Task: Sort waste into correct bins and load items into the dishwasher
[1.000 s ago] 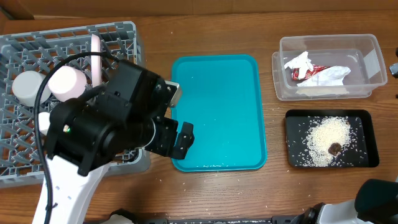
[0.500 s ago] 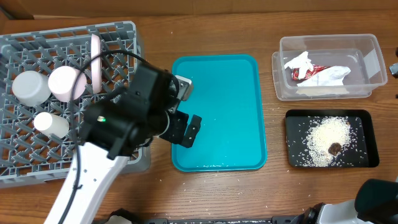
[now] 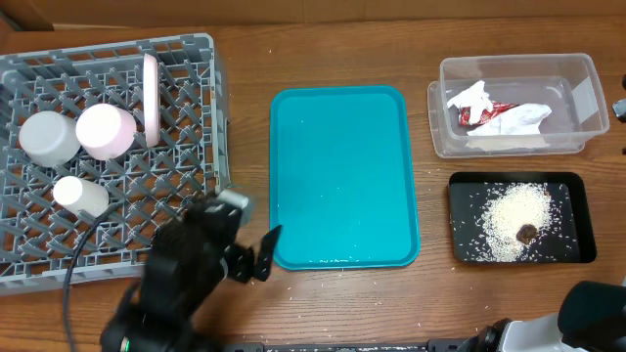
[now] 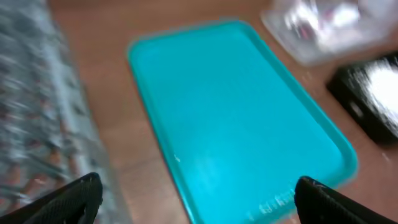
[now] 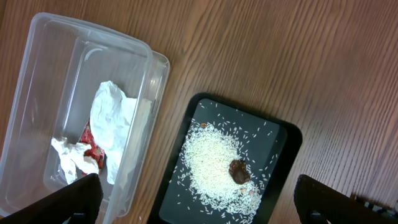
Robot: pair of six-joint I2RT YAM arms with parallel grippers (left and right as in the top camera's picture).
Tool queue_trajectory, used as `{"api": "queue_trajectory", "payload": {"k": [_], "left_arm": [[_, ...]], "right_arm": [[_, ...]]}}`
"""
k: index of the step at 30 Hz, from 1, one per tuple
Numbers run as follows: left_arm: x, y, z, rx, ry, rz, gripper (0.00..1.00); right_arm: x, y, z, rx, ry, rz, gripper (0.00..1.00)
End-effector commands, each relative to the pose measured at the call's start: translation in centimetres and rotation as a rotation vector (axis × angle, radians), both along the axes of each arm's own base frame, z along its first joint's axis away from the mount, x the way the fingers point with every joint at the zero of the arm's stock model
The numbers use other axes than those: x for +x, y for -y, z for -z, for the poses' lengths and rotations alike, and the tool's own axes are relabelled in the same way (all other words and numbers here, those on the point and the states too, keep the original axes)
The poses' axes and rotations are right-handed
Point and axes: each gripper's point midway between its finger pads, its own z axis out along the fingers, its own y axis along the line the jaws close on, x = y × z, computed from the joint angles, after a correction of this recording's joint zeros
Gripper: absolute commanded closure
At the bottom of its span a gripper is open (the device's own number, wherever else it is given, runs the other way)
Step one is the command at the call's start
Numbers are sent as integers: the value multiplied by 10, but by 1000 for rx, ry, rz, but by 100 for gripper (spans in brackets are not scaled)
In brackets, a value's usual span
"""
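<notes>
The grey lattice dishwasher (image 3: 186,59) at the left holds an upright white plate (image 3: 150,98), a pinkish bowl (image 3: 105,131), a pale bowl (image 3: 47,137) and a small white cup (image 3: 80,195). My left gripper (image 3: 250,233) hangs open and empty near the table's front, between the crate's corner and the teal tray (image 3: 342,176). Its wrist view is blurred and shows the gripper (image 4: 199,202) over the tray's near edge (image 4: 273,205). The clear tub (image 3: 577,73) holds the napkin (image 3: 523,119) and red wrapper (image 3: 479,114). The black tray (image 3: 577,196) holds rice (image 3: 514,220) and a brown scrap (image 3: 527,234). My right gripper (image 5: 199,199) is open off to the right of the tub and black tray.
The teal tray lies bare in the middle of the wooden table. In the right wrist view the clear tub (image 5: 37,74) and black tray (image 5: 283,140) sit side by side. My right arm's base (image 3: 592,308) shows at the front right corner.
My left arm has drawn back from over the crate's right edge and the tray toward the table's front edge, uncovering the crate. Its jaws stay open and empty. The right arm is still.
</notes>
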Motion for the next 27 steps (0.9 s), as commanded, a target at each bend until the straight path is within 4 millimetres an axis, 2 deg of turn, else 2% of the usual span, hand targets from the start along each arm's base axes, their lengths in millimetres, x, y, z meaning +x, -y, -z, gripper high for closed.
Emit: {"api": "queue_trajectory", "payload": {"k": [1, 7, 12, 16, 27], "left_arm": [[-1, -31, 4, 28, 142, -126, 0], [16, -49, 15, -9, 326, -230, 0], [32, -57, 9, -56, 518, -283, 0], [36, -71, 4, -73, 633, -352, 0], [30, -100, 18, -40, 672, -470, 0]], "right_arm": [[1, 3, -7, -20, 16, 5, 0], [1, 3, -7, -20, 16, 5, 0], [1, 3, -7, -20, 16, 5, 0], [1, 3, -7, -20, 16, 5, 0], [1, 3, -7, -20, 16, 5, 0]]}}
